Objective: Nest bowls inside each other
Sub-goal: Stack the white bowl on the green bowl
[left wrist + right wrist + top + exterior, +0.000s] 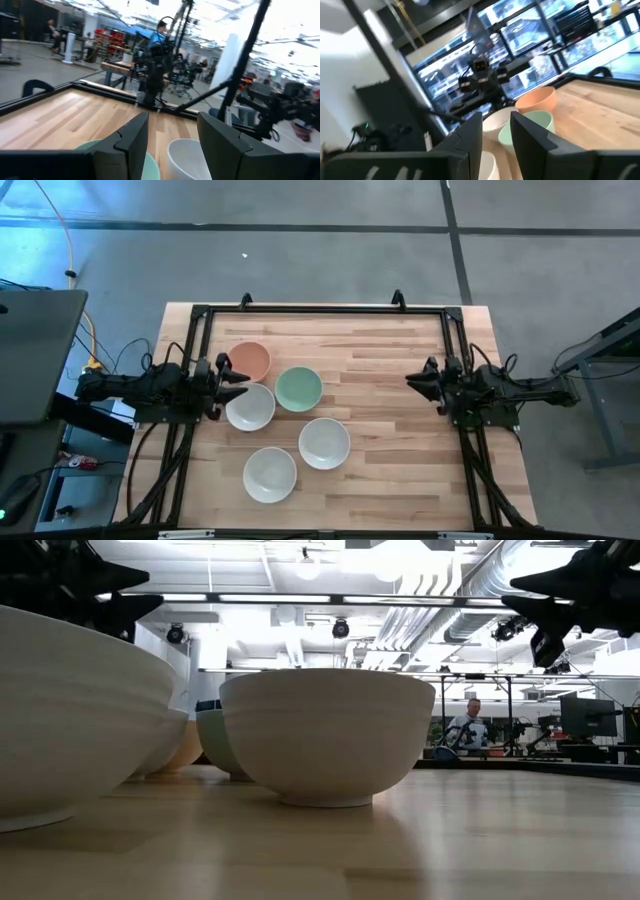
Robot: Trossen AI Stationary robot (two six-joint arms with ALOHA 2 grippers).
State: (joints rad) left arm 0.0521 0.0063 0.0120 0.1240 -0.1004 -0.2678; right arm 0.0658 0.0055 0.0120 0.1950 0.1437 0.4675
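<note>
Five bowls stand upright on their bases on the wooden table, none inside another. The salmon-orange bowl point(250, 360) is farthest. The mint green bowl point(298, 389) and a white bowl point(250, 406) are just nearer than it. Two more white bowls point(324, 442) point(270, 474) are closer to the near edge. My left gripper point(238, 380) hovers open over the gap between the salmon and white bowls, touching nothing. Its wrist view shows the green bowl point(84, 146) and a white bowl point(187, 156) past the fingers. My right gripper point(412, 380) waits open near the table's right side.
A black frame point(320, 310) runs along the table's far and side edges. Bare wood point(390, 420) lies between the bowls and my right arm. In the low view the nearest white bowls point(70, 730) point(325, 735) hide most of the others. A person point(470, 720) is far off in the room.
</note>
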